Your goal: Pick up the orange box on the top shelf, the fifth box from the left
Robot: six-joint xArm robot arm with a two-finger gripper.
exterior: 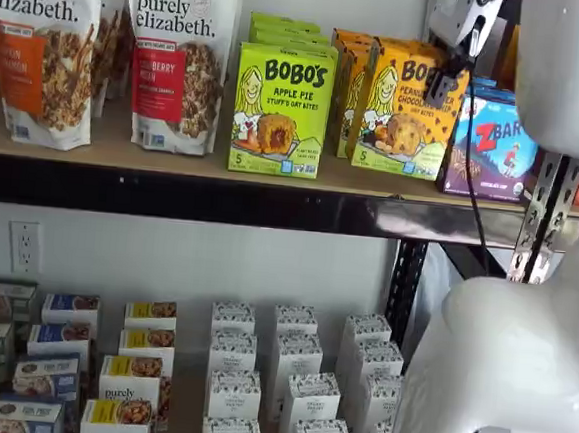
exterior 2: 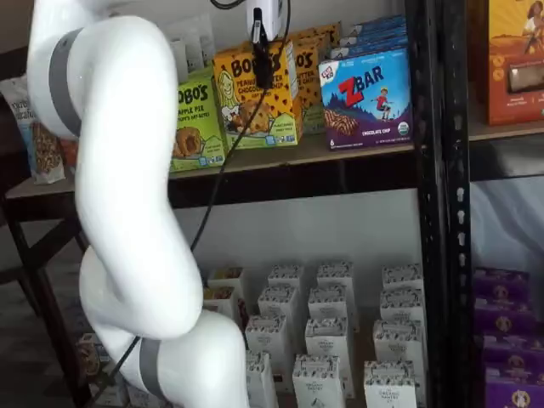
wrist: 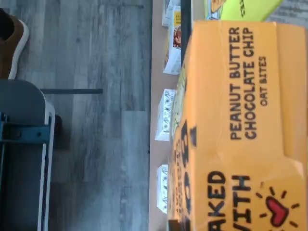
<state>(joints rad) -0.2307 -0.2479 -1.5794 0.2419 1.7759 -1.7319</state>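
Nearest to me in both shelf views is the white arm (exterior 2: pixel 127 212), a big pale mass between the cameras and the racking. From it a black cable (exterior 2: pixel 223 170) runs up toward the gripper (exterior 2: pixel 264 72), whose white body sits high in front of the top shelf (exterior: pixel 221 199). Its black fingers (exterior: pixel 445 85) are clamped on the orange box (exterior: pixel 403 110) — one finger lies down the front face of the carton, and the box tilts a little, its top leaning left, its lower edge at or just over the tan board; I cannot tell whether it touches.

In the wrist view the orange box fills much of the picture's right half, its "Peanut Butter Chocolate Chip Oat Bites" panel close under the camera, with grey plank floor (wrist: pixel 96 72) beyond.

On the shelf, the lime-green Apple Pie box (exterior: pixel 281 111) stands just left of the held carton, and the blue ZBar box (exterior 2: pixel 365 100) stands just right of it. More orange cartons (exterior: pixel 350 56) line up behind. Farther left are two granola bags (exterior: pixel 172 57). Below, on the lower level, rows of small white boxes (exterior 2: pixel 327 340) stand upright.
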